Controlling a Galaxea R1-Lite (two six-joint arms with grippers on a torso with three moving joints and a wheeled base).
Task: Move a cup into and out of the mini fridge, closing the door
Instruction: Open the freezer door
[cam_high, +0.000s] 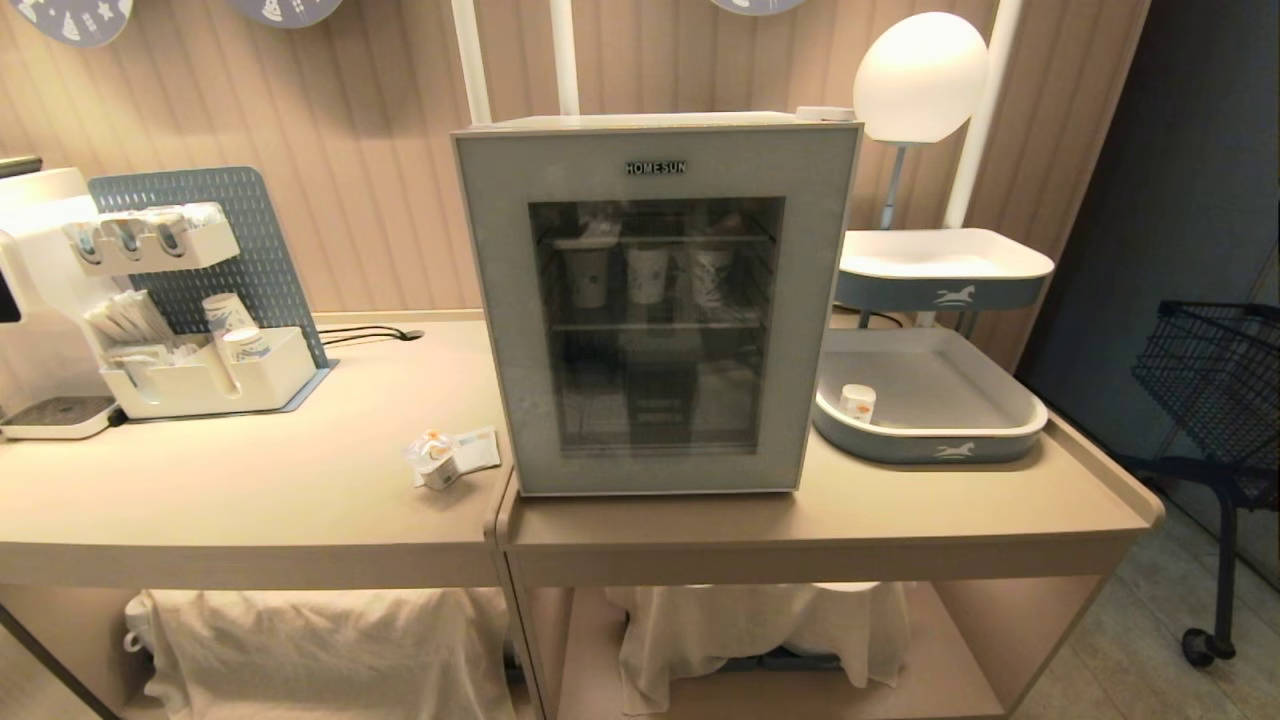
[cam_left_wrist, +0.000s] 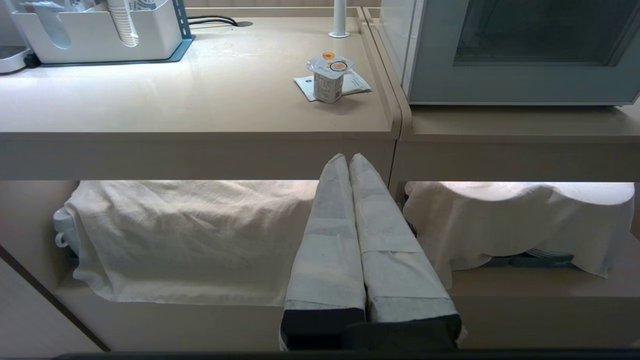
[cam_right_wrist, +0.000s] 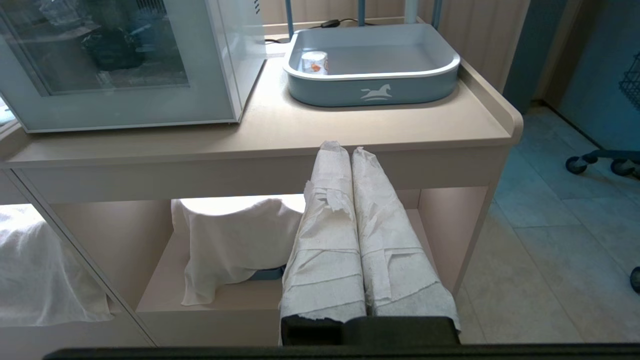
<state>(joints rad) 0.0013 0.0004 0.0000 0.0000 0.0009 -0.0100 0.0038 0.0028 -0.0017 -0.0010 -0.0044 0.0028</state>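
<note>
The mini fridge (cam_high: 655, 300) stands on the counter (cam_high: 250, 490) at the middle of the scene, its door (cam_high: 800, 300) shut flat against the body, and through the dark glass three tall paper cups (cam_high: 647, 273) show in a row on the upper wire shelf. The cup (cam_high: 437, 462), with its orange-marked foil top, sits upright on a small white card (cam_high: 475, 447) on the counter, just left of the fridge's near left corner and not touching it. Further left, by the back wall, a white organiser (cam_high: 215, 380) holds stacked cups and packets in front of a blue pegboard. To the right of the fridge a grey-blue tray (cam_high: 930, 440) lies on the counter, with a similar small pot (cam_high: 857, 402) standing in its left part. Both arms hang low in front of the counter's near edge, out of the head view. The left hand (cam_left_wrist: 348, 157) has its wrapped fingers pressed together and holds nothing; it points toward the counter edge below the cup. The right hand (cam_right_wrist: 345, 148) is likewise closed and empty, below the tray's side of the counter. White cloths (cam_high: 330, 640) cover things on the lower shelf.
</note>
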